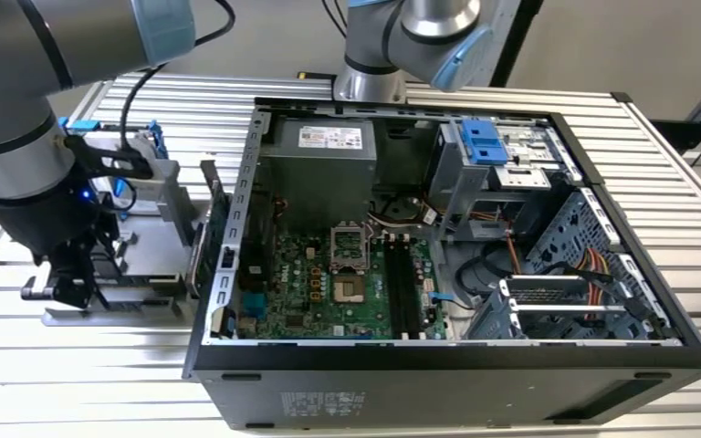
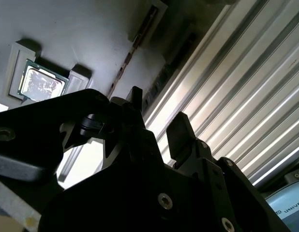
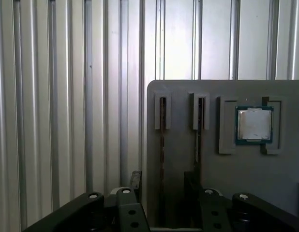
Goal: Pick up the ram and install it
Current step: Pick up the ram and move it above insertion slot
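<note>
"Jaws apart, operator — your gripper (image 3: 162, 182) has its two black fingers (image 3: 190, 184) spread with a clear gap between them, and they clamp nothing."

"And the ram — where do you see it?"

"Your ram (image 3: 162, 130) stands on edge in a narrow slot of the grey holder (image 3: 280, 193), the slot nearest that holder's side edge, close to its rounded corner. In the first wrist view your fingers line up one to each side of that slot. Whether a pad touches the stick, I cannot tell."

"What's next to it?"

"A second slot (image 3: 200, 128) runs just beside it, parallel, with another thin dark edge inside. Further from that same side edge a processor chip (image 3: 254, 124) (image 2: 41, 83) lies flat in a square recess, silver lid up; you get it in both wrist views."

"And the wider scene?"

"In the exterior view your arm (image 1: 22, 155) reaches down over the holder, which sits on the slatted metal tabletop (image 1: 107, 401) near its edge on the exterior view's left. The open computer case (image 1: 448, 392) lies on its side just beside the holder, toward the exterior view's right, green motherboard (image 1: 314, 292) facing up, long dark memory slots (image 1: 402, 292) running beside the processor socket (image 1: 348, 246). So your ram sits in the holder, outside the case."
</note>
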### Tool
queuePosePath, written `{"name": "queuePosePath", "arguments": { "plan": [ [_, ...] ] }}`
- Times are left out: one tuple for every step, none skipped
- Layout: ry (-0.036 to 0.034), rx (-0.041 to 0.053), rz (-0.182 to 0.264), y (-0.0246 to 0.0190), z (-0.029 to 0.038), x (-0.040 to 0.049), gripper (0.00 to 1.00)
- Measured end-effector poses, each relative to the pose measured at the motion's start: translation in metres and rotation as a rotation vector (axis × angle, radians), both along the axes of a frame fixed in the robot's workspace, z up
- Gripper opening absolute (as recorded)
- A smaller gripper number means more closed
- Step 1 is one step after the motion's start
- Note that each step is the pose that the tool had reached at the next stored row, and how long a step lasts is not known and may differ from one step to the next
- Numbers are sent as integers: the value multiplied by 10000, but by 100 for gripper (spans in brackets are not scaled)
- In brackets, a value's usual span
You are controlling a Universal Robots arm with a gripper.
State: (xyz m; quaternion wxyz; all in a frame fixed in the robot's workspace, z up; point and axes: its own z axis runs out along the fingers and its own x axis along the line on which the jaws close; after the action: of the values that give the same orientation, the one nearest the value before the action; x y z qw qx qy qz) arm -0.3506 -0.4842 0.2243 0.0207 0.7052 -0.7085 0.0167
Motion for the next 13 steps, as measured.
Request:
{"name": "queuePosePath", "arguments": {
  "plan": [
    [0, -6, 0, 2, -10, 0, 100],
    [0, -13, 0, 4, -21, 1, 100],
    [0, -23, 0, 6, -31, 1, 100],
    [0, -32, 0, 8, -42, 1, 100],
    [0, -43, 0, 9, -52, 2, 100],
    [-1, -55, 0, 11, -64, 3, 100],
    [0, -70, -1, 12, -75, 4, 100],
    [-1, -87, -2, 14, -86, 5, 100],
    [0, -106, -4, 14, -98, 5, 100],
    [0, -122, -8, 15, -109, 6, 100],
    [0, -137, -16, 15, -121, 7, 100],
    [0, -148, -26, 16, -133, 8, 100],
    [1, -158, -44, 16, -144, 9, 100]
  ]
}}
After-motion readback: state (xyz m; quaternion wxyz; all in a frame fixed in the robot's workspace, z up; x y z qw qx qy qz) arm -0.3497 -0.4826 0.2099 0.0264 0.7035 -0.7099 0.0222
